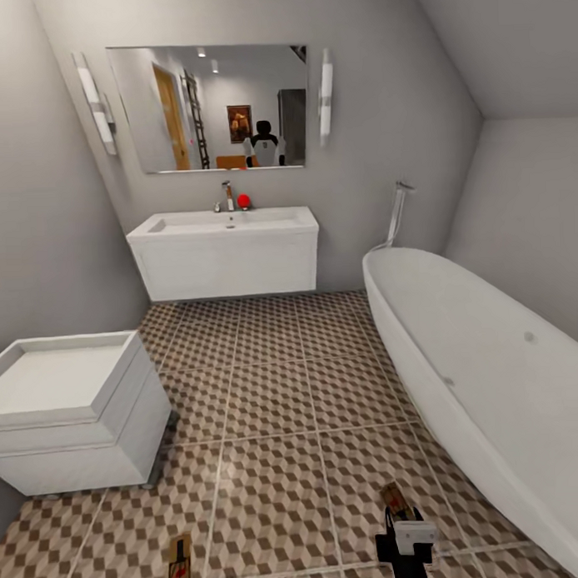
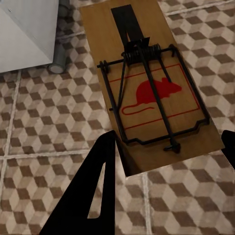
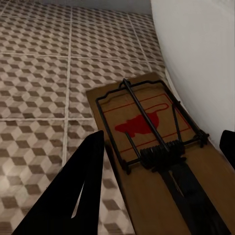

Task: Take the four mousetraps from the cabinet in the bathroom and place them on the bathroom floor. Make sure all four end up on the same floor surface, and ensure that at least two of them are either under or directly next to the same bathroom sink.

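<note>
A mousetrap (image 2: 149, 88), a brown board with a black wire bar and a red mouse print, is gripped at its near end by my left gripper (image 2: 169, 147), above the bathroom floor (image 2: 39, 122). That trap sits at the bottom left of the head view (image 1: 179, 561). My right gripper (image 3: 164, 147) is shut on a second mousetrap (image 3: 147, 132), held over the tiles beside the bathtub (image 3: 196, 44). The head view shows this trap (image 1: 397, 499) sticking out ahead of the right gripper (image 1: 406, 535). The bathroom sink (image 1: 224, 222) is on the far wall. The cabinet is in view.
A white boxy cabinet (image 1: 68, 405) stands at the left, close to the left trap. The long white bathtub (image 1: 484, 374) fills the right side. A mirror (image 1: 209, 107) hangs over the white vanity (image 1: 230, 262), with cube-patterned tiles (image 1: 276, 389) stretching from me up to it.
</note>
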Controlling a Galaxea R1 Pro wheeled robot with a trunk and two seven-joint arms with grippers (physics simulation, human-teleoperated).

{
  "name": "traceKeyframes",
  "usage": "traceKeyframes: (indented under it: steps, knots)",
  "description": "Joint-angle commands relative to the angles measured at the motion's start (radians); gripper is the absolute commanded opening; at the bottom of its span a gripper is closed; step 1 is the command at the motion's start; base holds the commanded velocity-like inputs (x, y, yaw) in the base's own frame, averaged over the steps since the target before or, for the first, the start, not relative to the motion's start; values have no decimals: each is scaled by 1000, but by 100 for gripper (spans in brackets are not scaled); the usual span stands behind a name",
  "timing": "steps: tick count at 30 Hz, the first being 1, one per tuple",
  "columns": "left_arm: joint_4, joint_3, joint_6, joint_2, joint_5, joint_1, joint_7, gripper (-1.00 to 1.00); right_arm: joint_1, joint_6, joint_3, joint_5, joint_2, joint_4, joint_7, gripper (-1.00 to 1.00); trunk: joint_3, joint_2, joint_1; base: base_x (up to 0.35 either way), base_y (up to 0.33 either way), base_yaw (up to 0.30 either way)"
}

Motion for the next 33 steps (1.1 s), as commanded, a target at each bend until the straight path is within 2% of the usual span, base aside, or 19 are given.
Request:
traceKeyframes:
  steps: [1, 9, 21, 33]
  knots:
    - [4, -9, -5, -1, 4, -2, 5, -100, -1, -2, -7, 10, 0, 1, -7, -100, -1, 0, 0, 291, 0, 4]
    - [4, -9, -5, -1, 4, -2, 5, -100, -1, -2, -7, 11, 0, 1, -7, -100, -1, 0, 0, 291, 0, 13]
    - [4, -9, -5, -1, 4, -2, 5, -100, -1, -2, -7, 11, 0, 1, -7, -100, -1, 0, 0, 291, 0, 128]
    - [4, -9, -4, -1, 4, -2, 5, -100, -1, -2, -7, 10, 0, 1, -7, -100, -1, 0, 0, 287, -53, 5]
